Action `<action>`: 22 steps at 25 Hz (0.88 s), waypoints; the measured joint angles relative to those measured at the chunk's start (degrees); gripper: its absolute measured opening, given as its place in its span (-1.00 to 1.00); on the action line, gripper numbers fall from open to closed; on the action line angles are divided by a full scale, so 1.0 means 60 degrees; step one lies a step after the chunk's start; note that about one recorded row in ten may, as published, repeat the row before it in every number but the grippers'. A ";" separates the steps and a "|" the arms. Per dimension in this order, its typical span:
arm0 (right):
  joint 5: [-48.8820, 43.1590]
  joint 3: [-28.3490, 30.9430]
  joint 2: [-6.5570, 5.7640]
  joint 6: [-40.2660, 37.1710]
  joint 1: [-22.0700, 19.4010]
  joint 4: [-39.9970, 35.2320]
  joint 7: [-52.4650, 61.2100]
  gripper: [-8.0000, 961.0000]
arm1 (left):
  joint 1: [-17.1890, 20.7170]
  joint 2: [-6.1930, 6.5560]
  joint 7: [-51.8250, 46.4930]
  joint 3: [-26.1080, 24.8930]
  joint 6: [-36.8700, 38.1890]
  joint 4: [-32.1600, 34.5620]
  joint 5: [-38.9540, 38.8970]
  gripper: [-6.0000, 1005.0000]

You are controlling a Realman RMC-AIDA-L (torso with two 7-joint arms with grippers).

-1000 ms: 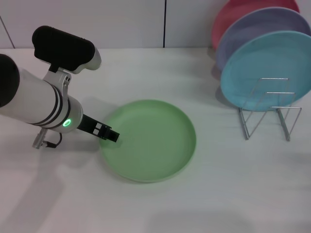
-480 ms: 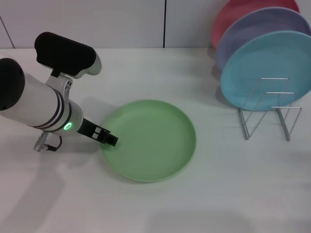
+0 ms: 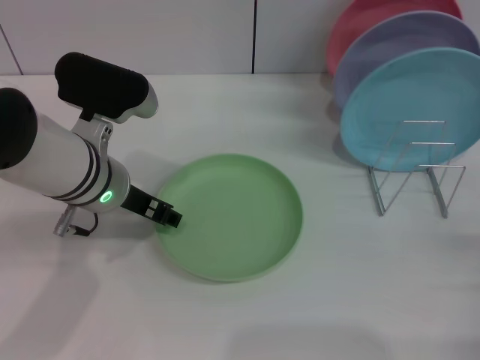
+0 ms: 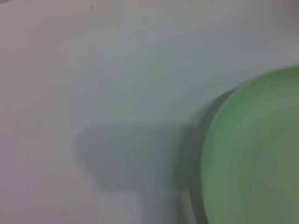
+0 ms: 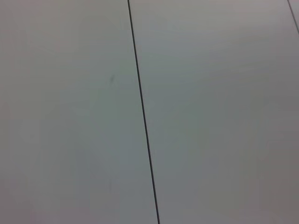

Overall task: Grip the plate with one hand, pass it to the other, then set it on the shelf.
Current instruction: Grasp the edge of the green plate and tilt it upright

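Observation:
The light green plate point(image 3: 232, 217) lies flat on the white table, in the middle of the head view. My left gripper point(image 3: 169, 217), black on a thick white-and-silver arm with a green light, is low at the plate's left rim. The left wrist view shows the plate's rim point(image 4: 252, 154) and the arm's shadow on the table. The wire shelf point(image 3: 417, 177) stands at the right. My right gripper is out of view; its wrist view shows only a pale wall with a dark seam.
A light blue plate point(image 3: 409, 105), a lavender plate point(image 3: 390, 45) and a pink plate point(image 3: 360, 22) stand upright in the shelf, leaving its front wire loops free. The white table point(image 3: 337, 300) extends in front and to the right of the green plate.
My left arm has shifted slightly, and the gripper tip has slid a little down and to the left along the plate's left rim. The plate has not moved.

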 joint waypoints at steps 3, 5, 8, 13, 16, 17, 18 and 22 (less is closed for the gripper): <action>0.0000 0.0000 0.0000 0.0000 -0.0016 0.0000 -0.0004 0.46 | -0.0010 0.0005 0.0009 0.0015 -0.0012 0.0020 -0.0020 0.33; 0.0000 0.0000 0.0000 0.0000 -0.0021 0.0000 -0.0005 0.46 | -0.0018 0.0013 0.0020 0.0029 -0.0020 0.0033 -0.0023 0.27; 0.0000 0.0000 0.0008 -0.0007 -0.0030 0.0000 -0.0008 0.46 | -0.0041 0.0014 0.0027 0.0043 -0.0042 0.0040 -0.0024 0.20; 0.0000 0.0000 0.0013 -0.0066 -0.0054 0.0001 -0.0011 0.46 | -0.0126 0.0008 0.0041 0.0049 -0.0125 0.0043 -0.0073 0.06; 0.0000 0.0000 0.0015 -0.0078 -0.0065 0.0000 -0.0012 0.46 | -0.0154 0.0014 0.0100 0.0069 -0.0083 0.0073 -0.0099 -0.02; 0.0000 0.0000 0.0015 -0.0078 -0.0068 0.0001 -0.0012 0.46 | -0.0155 0.0014 0.0135 0.0078 -0.0061 0.0078 -0.0109 -0.04; 0.0000 0.0000 0.0015 -0.0078 -0.0068 0.0000 -0.0012 0.46 | -0.0156 0.0014 0.0158 0.0082 -0.0053 0.0080 -0.0118 -0.07; 0.0000 0.0000 0.0016 -0.0071 -0.0066 0.0000 -0.0012 0.46 | -0.0209 0.0014 0.0181 0.0095 -0.0027 0.0107 -0.0137 -0.32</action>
